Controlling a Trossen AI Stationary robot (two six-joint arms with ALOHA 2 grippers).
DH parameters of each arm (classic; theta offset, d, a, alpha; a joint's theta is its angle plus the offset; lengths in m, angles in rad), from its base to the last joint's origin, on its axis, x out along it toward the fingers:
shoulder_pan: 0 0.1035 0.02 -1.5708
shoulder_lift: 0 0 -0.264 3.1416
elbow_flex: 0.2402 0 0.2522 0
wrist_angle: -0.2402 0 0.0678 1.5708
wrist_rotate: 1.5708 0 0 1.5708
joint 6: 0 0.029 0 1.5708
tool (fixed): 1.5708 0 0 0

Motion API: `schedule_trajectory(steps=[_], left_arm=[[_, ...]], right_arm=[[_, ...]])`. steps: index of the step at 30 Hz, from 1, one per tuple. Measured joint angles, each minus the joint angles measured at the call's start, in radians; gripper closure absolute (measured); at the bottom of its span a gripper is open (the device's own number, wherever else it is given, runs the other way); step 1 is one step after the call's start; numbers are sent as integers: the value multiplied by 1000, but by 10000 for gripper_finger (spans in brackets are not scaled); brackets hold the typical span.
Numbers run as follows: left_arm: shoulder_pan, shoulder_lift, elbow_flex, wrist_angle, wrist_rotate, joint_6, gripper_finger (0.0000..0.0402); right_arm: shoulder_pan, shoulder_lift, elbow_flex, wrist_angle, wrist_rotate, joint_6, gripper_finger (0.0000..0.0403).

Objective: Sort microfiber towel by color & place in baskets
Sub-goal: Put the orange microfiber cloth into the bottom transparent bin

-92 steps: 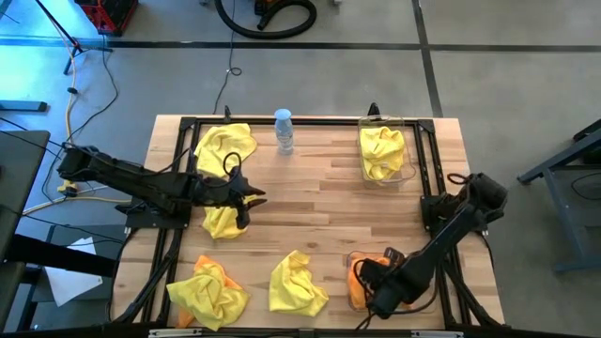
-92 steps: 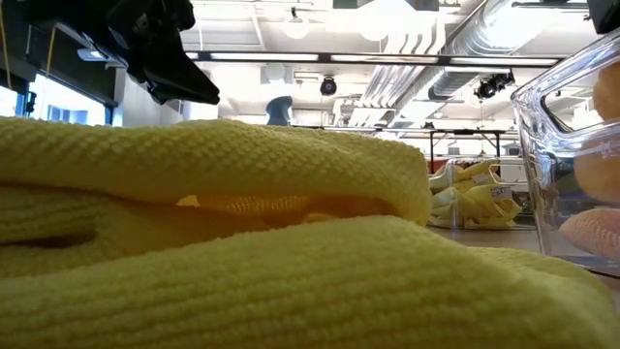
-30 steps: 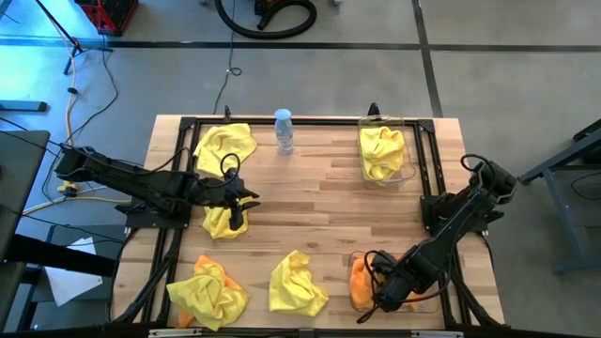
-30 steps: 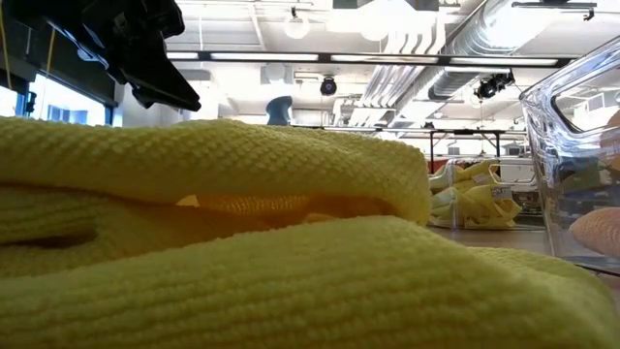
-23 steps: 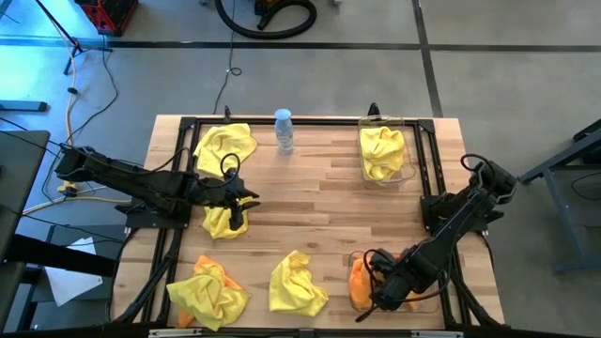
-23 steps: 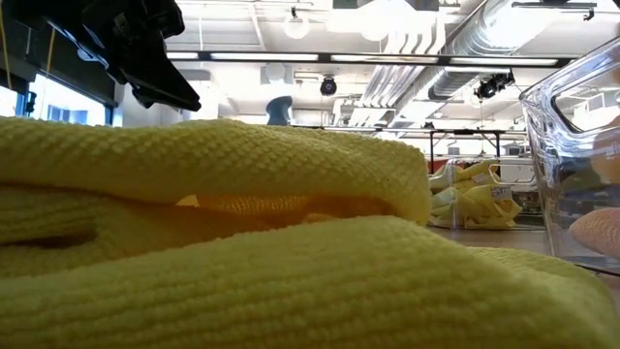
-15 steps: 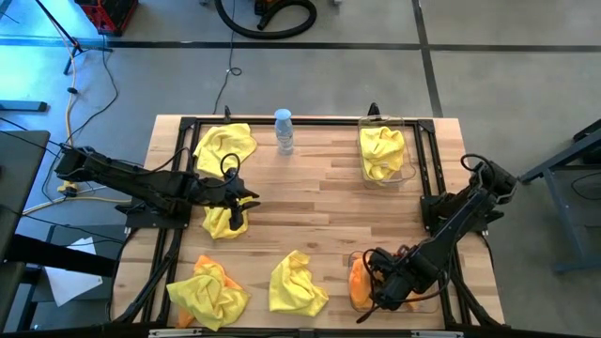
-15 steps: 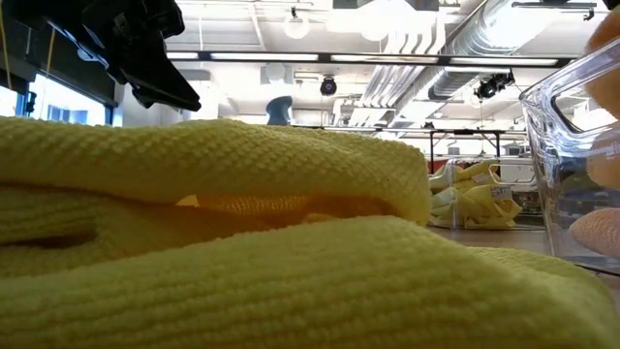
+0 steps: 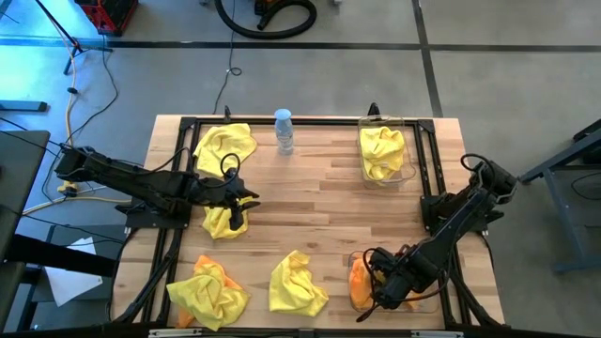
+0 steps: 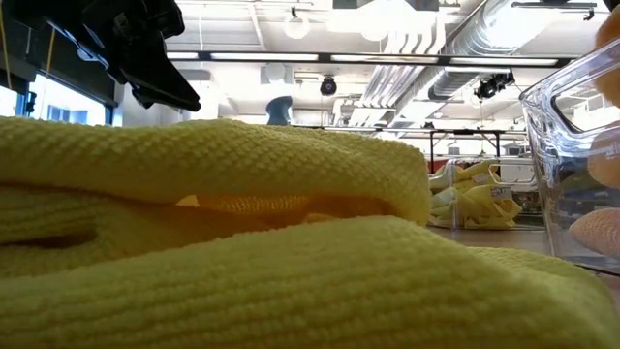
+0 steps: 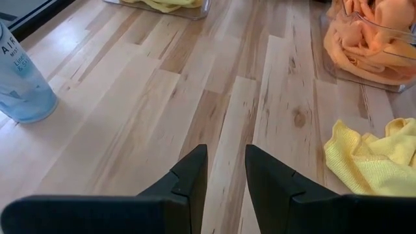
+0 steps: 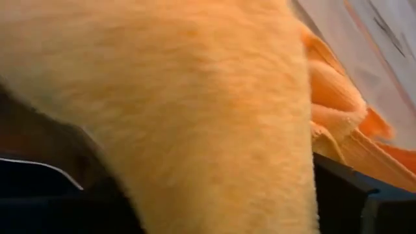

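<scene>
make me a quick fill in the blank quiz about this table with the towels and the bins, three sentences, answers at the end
1. The far basket holds towels coloured ____.
2. The right gripper is over the near basket, which holds ____ towels.
3. Between the far basket and the yellow towel at the table's far left stands a clear air freshener ____.

Answers: yellow; orange; bottle

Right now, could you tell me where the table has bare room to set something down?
Bare wood spans the middle, between the air freshener bottle, the yellow-towel basket and the left hand. The front edge is crowded: two yellow towels and the orange-towel basket under the right hand.
</scene>
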Motion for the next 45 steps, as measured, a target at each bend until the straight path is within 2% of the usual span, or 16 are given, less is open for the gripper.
schedule_trajectory(steps=[3, 7, 13, 20, 26, 37, 45], left_arm=[[0, 0, 0, 0, 0, 0, 312], [0, 0, 0, -1, 0, -1, 312], [0, 0, 0, -6, 1, -2, 312], [0, 0, 0, -6, 1, -1, 312], [0, 0, 0, -6, 1, -1, 312], [0, 0, 0, -6, 1, -10, 312], [0, 0, 0, -6, 1, -17, 312]], right_arm=[[-4, -1, 0, -55, -33, 34, 85], [2, -39, 0, -91, -11, 84, 80], [45, -112, 84, -170, 137, 155, 79], [108, -116, 251, -307, 278, 238, 79], [122, -112, 215, -288, 363, 290, 79], [72, 15, -47, 104, 234, 426, 79], [43, 121, -105, 133, 119, 471, 79]])
